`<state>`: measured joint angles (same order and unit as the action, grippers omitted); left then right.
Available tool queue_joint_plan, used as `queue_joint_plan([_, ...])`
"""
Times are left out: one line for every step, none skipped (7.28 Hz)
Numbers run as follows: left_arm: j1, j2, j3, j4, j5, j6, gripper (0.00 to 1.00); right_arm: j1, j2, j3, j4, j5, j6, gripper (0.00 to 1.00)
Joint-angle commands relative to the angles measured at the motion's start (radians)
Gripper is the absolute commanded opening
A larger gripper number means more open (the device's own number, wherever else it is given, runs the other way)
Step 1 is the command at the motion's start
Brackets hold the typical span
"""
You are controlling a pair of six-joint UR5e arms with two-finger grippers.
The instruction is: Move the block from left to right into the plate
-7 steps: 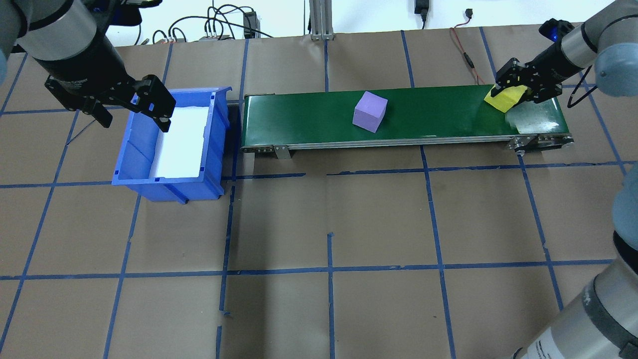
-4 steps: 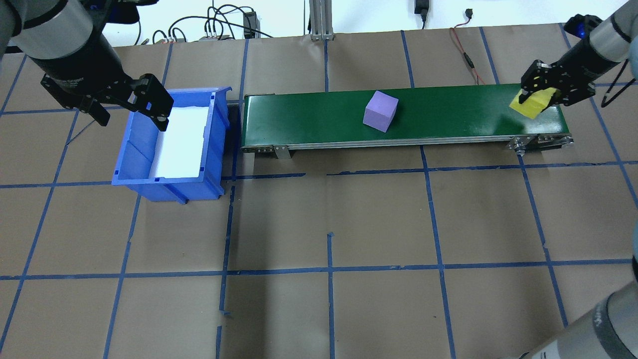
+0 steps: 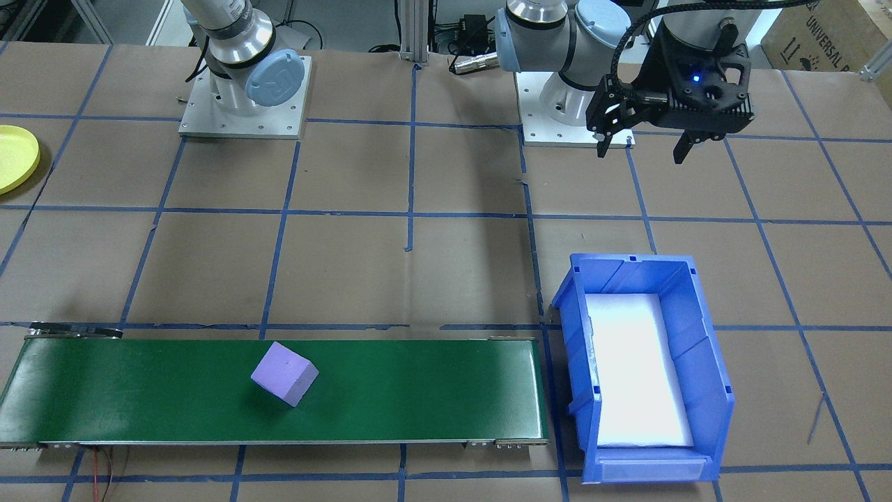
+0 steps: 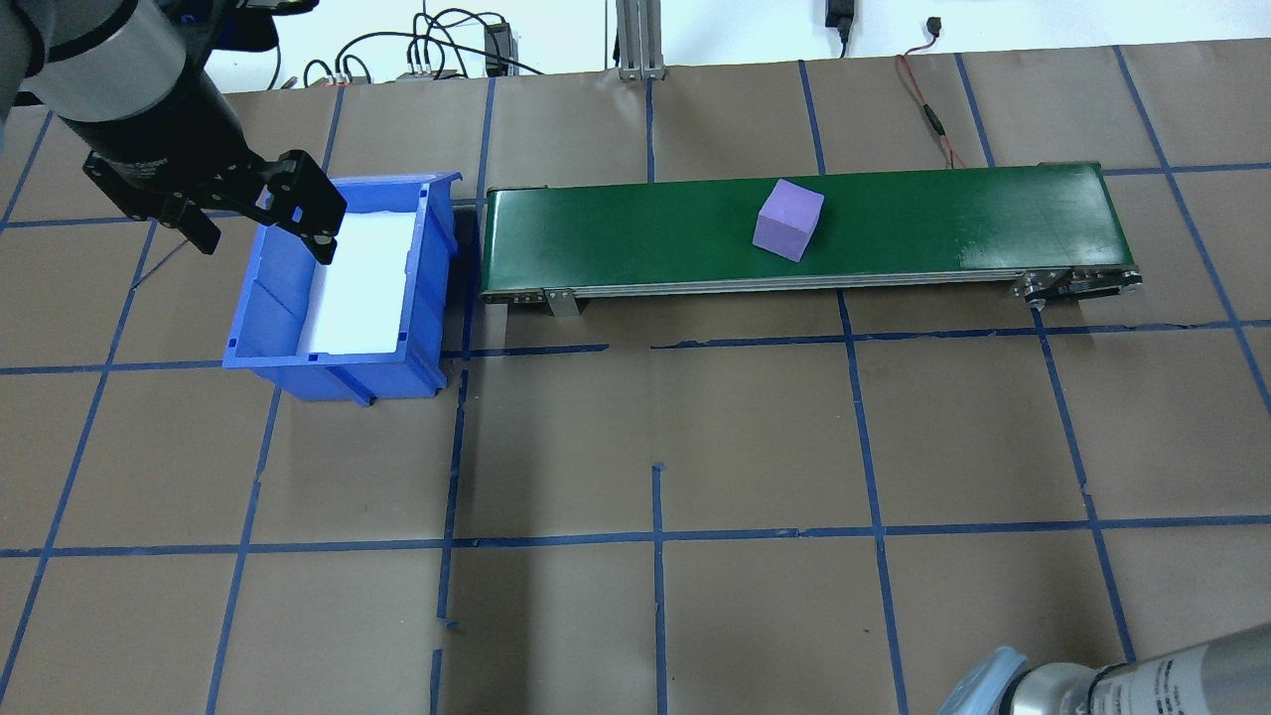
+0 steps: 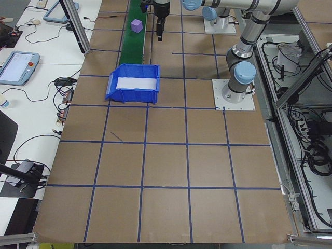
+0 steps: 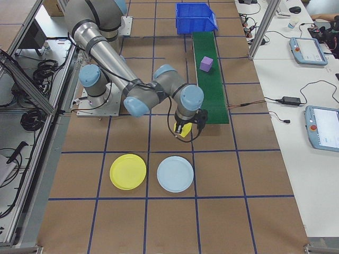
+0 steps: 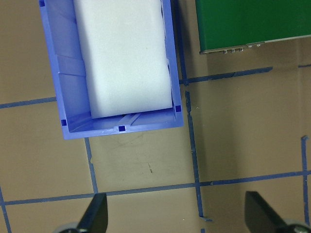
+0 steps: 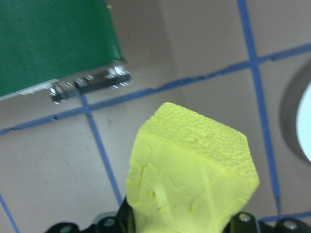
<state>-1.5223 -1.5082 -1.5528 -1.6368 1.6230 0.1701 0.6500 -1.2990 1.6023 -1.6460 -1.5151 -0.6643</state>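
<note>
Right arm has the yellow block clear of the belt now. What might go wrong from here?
1. A pale blue plate lies right beside the yellow plate and nearer the right hand, so the yellow block may land in the wrong one.
2. The purple block sits unattended on the green belt; if the belt runs, it may drop off the end.

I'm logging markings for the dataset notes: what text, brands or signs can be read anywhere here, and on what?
"UNIVERSAL R", cut off by the frame edge: on the cardboard box at the top right corner of the front-facing view.
Tablet screens: too small to read.
</note>
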Motion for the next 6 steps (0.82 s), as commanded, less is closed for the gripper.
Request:
queue_joint_plan([-0.003, -0.001, 0.0, 0.0, -0.009, -0.001, 1.0, -0.235, 0.006, 0.086, -0.052, -0.063, -0.243, 0.21])
queue_joint_plan([-0.003, -0.001, -0.001, 0.0, -0.009, 0.0, 1.0, -0.297, 0.006, 0.132, -0.133, -0.098, -0.324, 0.21])
queue_joint_plan([-0.004, -0.001, -0.003, -0.001, -0.008, -0.001, 1.0, -0.373, 0.01, 0.161, -0.149, -0.103, -0.374, 0.22])
queue_joint_plan([-0.004, 0.0, -0.007, -0.002, -0.008, -0.001, 1.0, -0.46, 0.021, 0.189, -0.15, -0.115, -0.42, 0.22])
queue_joint_plan([-0.004, 0.0, -0.01, -0.002, -0.008, -0.001, 1.0, -0.504, 0.03, 0.232, -0.199, -0.125, -0.431, 0.24])
queue_joint_plan([-0.004, -0.001, -0.012, 0.0, -0.009, -0.001, 1.0, -0.504, 0.029, 0.247, -0.254, -0.125, -0.461, 0.37])
